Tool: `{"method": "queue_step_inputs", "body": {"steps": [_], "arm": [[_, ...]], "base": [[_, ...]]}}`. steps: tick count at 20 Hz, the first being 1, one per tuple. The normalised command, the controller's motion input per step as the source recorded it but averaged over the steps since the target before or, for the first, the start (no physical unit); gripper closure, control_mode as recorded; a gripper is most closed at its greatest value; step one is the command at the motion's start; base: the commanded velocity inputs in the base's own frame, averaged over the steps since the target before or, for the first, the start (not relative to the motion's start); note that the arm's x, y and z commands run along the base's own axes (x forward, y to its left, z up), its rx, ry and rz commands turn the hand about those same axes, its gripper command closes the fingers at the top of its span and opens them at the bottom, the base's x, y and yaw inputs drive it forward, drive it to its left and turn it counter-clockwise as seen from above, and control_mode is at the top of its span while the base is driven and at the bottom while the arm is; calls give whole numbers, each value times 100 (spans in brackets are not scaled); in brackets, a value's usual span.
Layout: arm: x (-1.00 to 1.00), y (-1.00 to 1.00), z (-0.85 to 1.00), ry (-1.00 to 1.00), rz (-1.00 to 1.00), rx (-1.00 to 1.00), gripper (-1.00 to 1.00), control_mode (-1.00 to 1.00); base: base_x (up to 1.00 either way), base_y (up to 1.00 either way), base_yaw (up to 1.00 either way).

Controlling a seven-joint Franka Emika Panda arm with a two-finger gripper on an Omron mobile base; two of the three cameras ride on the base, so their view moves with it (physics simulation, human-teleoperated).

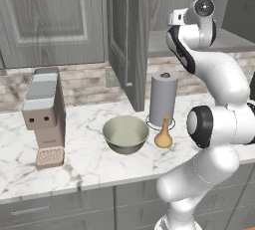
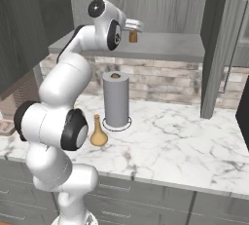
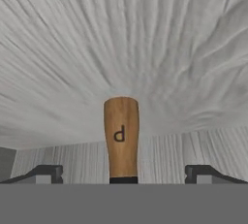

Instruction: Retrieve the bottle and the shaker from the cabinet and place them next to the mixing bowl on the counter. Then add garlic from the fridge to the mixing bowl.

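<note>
Spread tool [image 3: 123,174] fingertips flank the rigid, light wooden shaker [image 3: 121,138] at 12 o'clock on the cabinet shelf [image 2: 165,46]; grip mid-body, as smooth sides could slip.

A white marble counter with grey veins [image 1: 89,162] spans the room, its front edge toward 6 o'clock. Below it run flat grey drawer fronts [image 1: 55,209]. Behind, toward 12 o'clock, a band of beige and grey brick backsplash [image 1: 84,82] meets grey wood-grain upper cabinets [image 1: 55,17]. One tall grey cabinet door [image 1: 127,40] stands swung open, and a flat grey shelf [image 2: 165,46] shows inside at 1 o'clock. Light is even and soft.
</note>
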Motion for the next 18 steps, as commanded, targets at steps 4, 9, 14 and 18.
{"method": "queue_step_inputs", "body": {"steps": [4,9,14,18], "arm": [[18,-1,-1,1,0,0,-100,-100],[8,-7,-14,2,0,-1,-100,-100],[16,-8,-15,1,0,-1,-100,-100],[31,0,-4,0,0,0,-100,-100]], "base": [[0,0,0],[0,0,0],[0,0,0],[0,0,0]]}}
